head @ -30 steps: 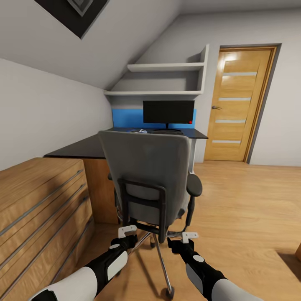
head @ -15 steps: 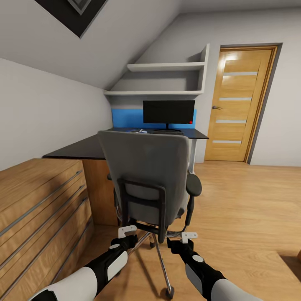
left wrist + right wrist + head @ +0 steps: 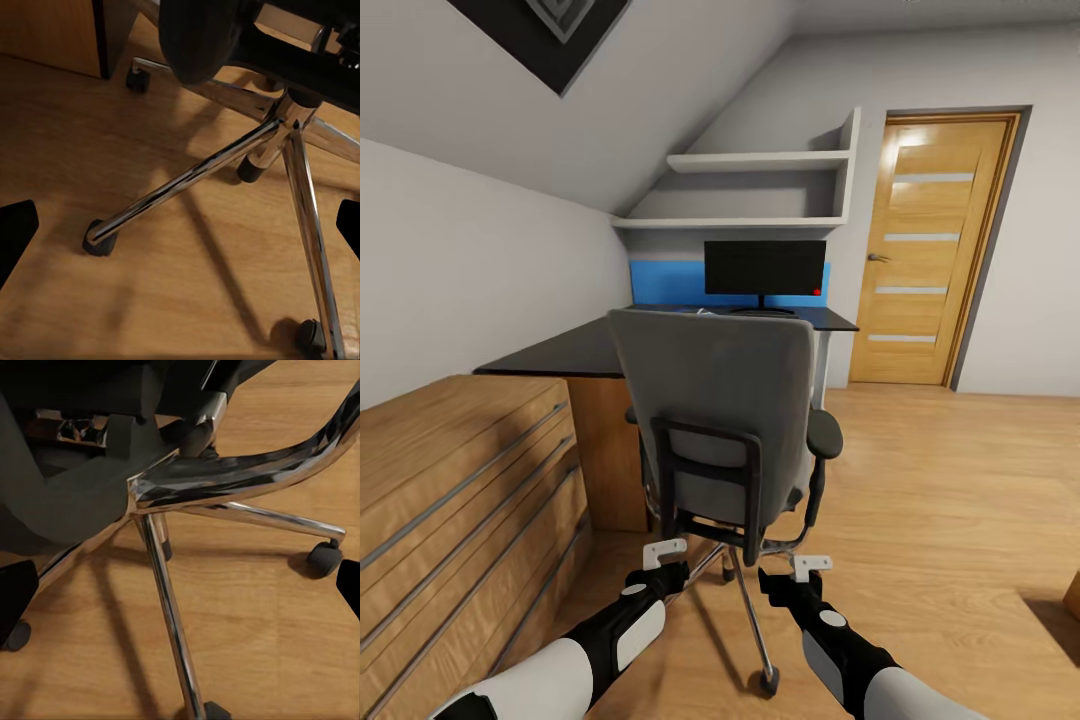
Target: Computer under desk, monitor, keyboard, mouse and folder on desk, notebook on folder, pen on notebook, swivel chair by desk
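Note:
The grey swivel chair (image 3: 720, 400) stands just ahead with its back toward me, in front of the black-topped desk (image 3: 560, 350). The monitor (image 3: 765, 268) stands on the desk's far end. My left gripper (image 3: 665, 558) and right gripper (image 3: 807, 570) hang low behind the chair's chrome base (image 3: 745, 590), both open and empty. In the wrist views the left gripper (image 3: 180, 229) and right gripper (image 3: 180, 589) look at the chrome legs (image 3: 225, 161) (image 3: 172, 622) and castors over wood floor. The computer, mouse, folder, notebook and pen are out of view.
A light wooden dresser (image 3: 460, 470) runs along the left wall, close to my left arm. White shelves (image 3: 760, 160) and a blue wall panel (image 3: 660, 283) sit above the desk. A wooden door (image 3: 935, 250) is at the right, with open floor (image 3: 940, 480) before it.
The chair sits slightly farther and more to the right in the picture, and the dresser and desk edge have shifted a little right too. Both grippers hold the same pose.

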You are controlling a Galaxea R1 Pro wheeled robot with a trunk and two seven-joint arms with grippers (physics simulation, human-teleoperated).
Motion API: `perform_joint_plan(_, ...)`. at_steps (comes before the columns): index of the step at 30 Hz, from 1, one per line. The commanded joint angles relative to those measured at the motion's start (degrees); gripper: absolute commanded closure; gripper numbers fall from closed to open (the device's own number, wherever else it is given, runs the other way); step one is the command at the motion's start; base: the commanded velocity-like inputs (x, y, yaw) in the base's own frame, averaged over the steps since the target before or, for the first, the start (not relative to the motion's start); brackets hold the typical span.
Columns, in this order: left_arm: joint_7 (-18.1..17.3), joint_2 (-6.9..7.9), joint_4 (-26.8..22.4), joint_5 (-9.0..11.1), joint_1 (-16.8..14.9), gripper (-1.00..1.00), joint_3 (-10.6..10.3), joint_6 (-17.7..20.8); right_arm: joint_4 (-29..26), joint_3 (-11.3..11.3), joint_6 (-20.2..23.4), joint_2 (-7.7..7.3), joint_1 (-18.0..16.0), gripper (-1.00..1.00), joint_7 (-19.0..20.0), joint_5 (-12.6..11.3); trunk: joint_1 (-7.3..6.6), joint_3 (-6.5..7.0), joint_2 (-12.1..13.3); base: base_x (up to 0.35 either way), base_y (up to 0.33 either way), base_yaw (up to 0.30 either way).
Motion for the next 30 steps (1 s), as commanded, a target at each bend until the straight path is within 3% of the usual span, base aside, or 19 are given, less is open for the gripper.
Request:
perform_joint_plan(1,0.37,0.03,-0.05,0.5,-0.06,-1.0,-0.48,-0.16,0.08,0.48,-0.26,-0.02,-0.05,-1.0,-0.13,-0.59,-0.02,-0.06,-0.03,-0.013,0.005,0.0)
perform_joint_plan(14,0.37,0.03,-0.05,0.5,-0.06,-1.0,-0.48,-0.17,0.08,0.51,-0.26,0.2,-0.05,-1.0,0.38,0.26,-0.02,-0.06,-0.03,0.023,0.144,0.0)
perform_joint_plan(21,0.37,0.03,-0.05,0.5,-0.06,-1.0,-0.48,-0.15,0.13,0.48,-0.26,0.68,-0.05,-1.0,0.86,2.61,-0.02,-0.06,-0.03,0.008,0.026,0.0)
perform_joint_plan(30,0.37,0.03,-0.05,0.5,-0.06,-1.0,-0.48,-0.15,0.1,0.43,-0.26,0.92,-0.05,-1.0,0.85,3.05,-0.02,-0.06,-0.03,0.001,0.004,0.0)
